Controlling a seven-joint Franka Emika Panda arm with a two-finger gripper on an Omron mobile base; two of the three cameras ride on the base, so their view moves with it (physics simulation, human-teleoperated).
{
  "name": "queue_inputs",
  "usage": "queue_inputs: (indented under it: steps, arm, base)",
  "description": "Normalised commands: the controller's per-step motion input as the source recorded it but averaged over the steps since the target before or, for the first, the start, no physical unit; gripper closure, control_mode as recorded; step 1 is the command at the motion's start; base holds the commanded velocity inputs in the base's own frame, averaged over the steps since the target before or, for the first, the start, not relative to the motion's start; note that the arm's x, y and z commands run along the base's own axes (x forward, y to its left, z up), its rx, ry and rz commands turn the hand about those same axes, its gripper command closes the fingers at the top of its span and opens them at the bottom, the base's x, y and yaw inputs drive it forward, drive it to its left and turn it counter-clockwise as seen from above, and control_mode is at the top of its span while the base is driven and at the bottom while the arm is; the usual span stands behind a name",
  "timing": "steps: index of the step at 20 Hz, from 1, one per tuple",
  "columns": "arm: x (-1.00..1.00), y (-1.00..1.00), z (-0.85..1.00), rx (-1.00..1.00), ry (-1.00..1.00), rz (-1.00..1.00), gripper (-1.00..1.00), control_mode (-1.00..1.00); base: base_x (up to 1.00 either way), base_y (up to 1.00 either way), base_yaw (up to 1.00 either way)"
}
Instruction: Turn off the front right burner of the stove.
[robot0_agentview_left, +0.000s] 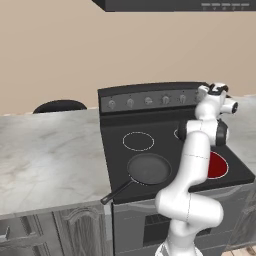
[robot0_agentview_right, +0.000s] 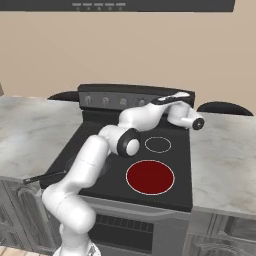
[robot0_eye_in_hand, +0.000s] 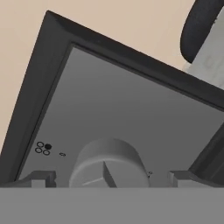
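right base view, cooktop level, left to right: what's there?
Counter → pan handle → red front right burner → counter on the right.

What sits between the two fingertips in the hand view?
A round grey knob on the stove's panel sits between the fingertips; contact can't be told.

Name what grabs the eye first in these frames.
The front right burner glows as a solid red disc on the black stove, the one bright colour in the scene. The white arm stretches over the cooktop to the upright panel, where the gripper straddles a grey knob with a fingertip on each side. A dark frying pan sits on the front left zone, handle jutting past the stove's edge.
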Motion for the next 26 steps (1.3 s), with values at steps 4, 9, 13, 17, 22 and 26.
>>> queue_inputs:
  steps: [4,9,13,17,22,26]
  arm:
    - [0.12,-0.16,0.0,0.0,0.0,0.0,-1.0,-1.0]
    - [0.14,0.02,0.0,0.0,0.0,0.0,-1.0,-1.0]
    - [0.02,0.0,0.02,0.0,0.0,0.0,-1.0,-1.0]
    - [0.0,0.0,0.0,0.0,0.0,-0.02,1.0,-1.0]
    - [0.01,0.02,0.0,0.0,0.0,-0.03,1.0,-1.0]
    - [0.02,0.0,0.0,0.0,0.0,-0.05,1.0,-1.0]
  base:
    - [0.0,0.0,0.0]
    - [0.0,0.0,0.0]
    - [0.0,0.0,0.0]
    - [0.0,0.0,0.0]
    - [0.0,0.0,0.0]
    - [0.0,0.0,0.0]
